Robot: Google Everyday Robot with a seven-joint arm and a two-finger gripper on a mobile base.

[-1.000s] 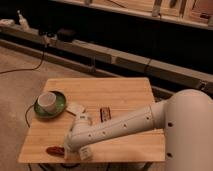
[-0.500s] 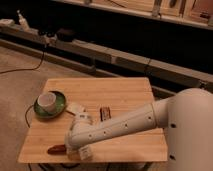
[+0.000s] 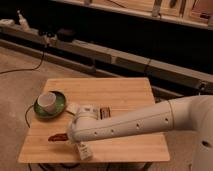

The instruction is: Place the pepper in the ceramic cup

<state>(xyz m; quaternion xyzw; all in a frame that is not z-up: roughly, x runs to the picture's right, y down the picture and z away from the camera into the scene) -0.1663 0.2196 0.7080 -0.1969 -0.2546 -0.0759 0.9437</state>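
Camera view: a pale square wooden table (image 3: 125,90) fills mid-frame, and a white tubular robot arm (image 3: 140,122) reaches across it from the right edge toward lower left. A round green saucer-like plate (image 3: 61,106) at left carries the small white ceramic cup (image 3: 46,101), upright. The gripper (image 3: 71,139) is raised, just beside the small dark red-brown pepper (image 3: 56,137) at lower left; whether it is clenched or released cannot be told. A sound grasp probably takes the pepper mid-length and lifts it clear before moving up-frame over the cup's mouth.
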